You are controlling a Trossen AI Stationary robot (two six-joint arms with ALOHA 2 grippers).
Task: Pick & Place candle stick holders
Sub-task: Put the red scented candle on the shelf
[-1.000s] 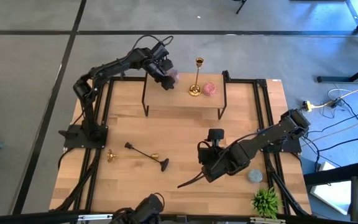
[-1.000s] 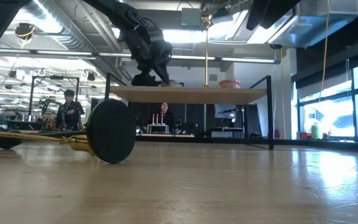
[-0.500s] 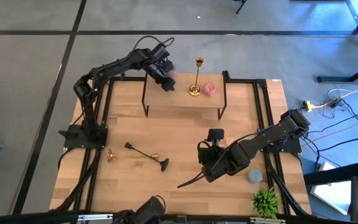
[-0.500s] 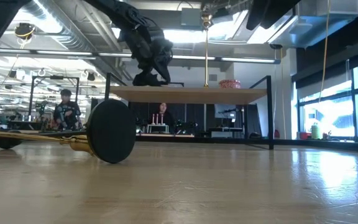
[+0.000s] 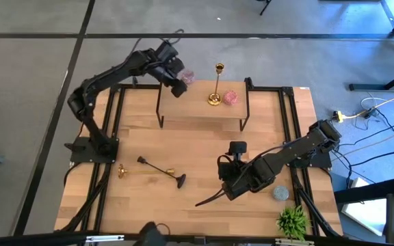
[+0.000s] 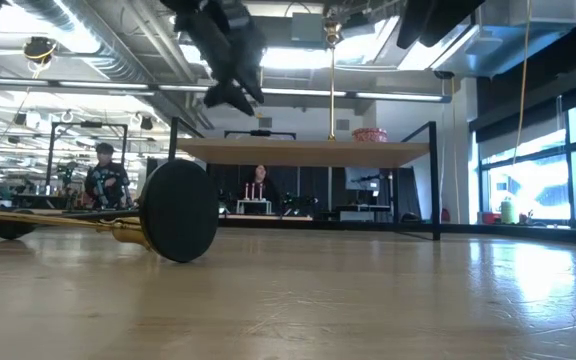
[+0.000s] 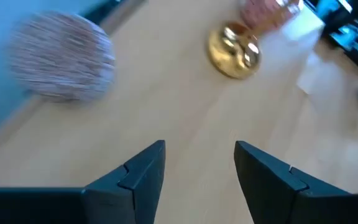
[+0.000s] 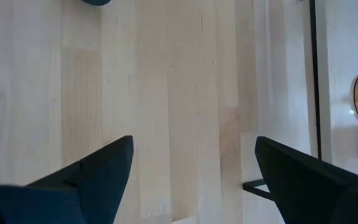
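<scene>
The left gripper [image 5: 177, 80] hangs over the far left end of the shelf [image 5: 183, 117], jaws parted and empty, as the left wrist view shows with bare wood between its fingers [image 7: 143, 167]. Just beside it on the shelf lies a pink ball [image 5: 187, 76]. Further right on the shelf, one gold holder [image 5: 215, 85] stands upright on its round base, with a second pink ball [image 5: 230, 97] next to it.

On the table [image 5: 204, 150], near left, the other two holders lie on their sides: a gold holder [image 5: 145, 171] and a black holder [image 5: 161, 170], crossing or touching near the gold one's right end.

By my reading, one holder is placed and the left arm is free for the next pick. The next move calls for coming down to the near left of the table and taking one thin stem without dragging the other along; they lie so close that a clean grasp looks tricky.

The right gripper [image 5: 230, 183] waits well above the near right of the table, jaws wide and empty. A plant [image 5: 293, 221] sits at the near right corner.
</scene>
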